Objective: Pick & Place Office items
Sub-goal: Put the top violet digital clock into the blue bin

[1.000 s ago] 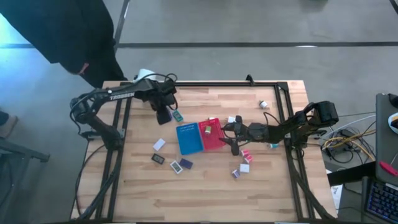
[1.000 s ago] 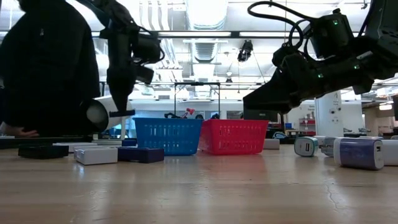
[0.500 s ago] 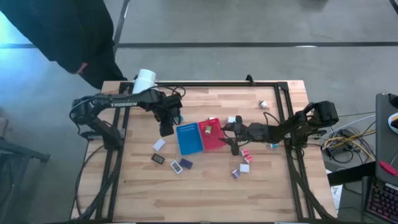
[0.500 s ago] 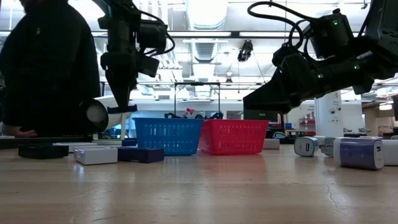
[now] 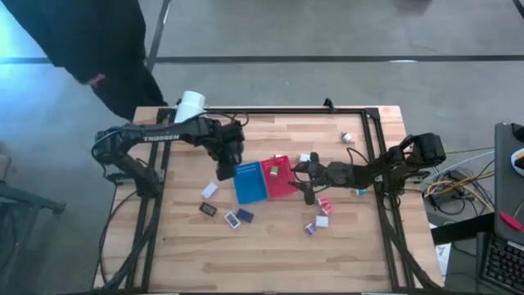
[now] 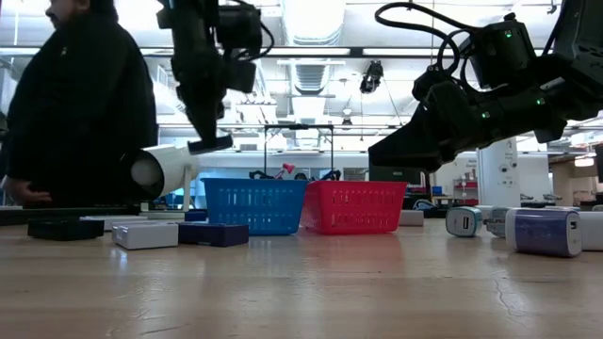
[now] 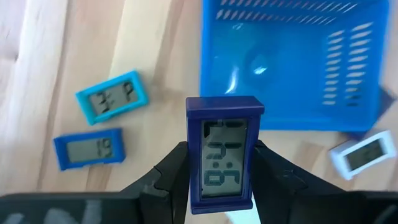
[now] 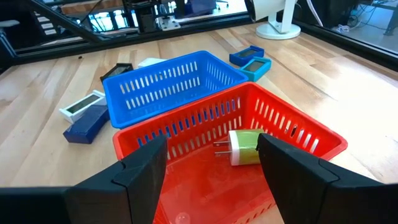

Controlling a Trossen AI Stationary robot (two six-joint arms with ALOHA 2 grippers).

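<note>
Left end effector (image 7: 221,165) around dark-blue clock (image 7: 224,149)

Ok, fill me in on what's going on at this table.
The robot is sorting small office items into two baskets. The left hand grips a dark blue digital clock and holds it in the air next to the blue basket, which looks empty. The right hand is open over the red basket, where a green and white plug already lies. More small clocks and plugs lie loose on the table. A person stands behind it.
</note>
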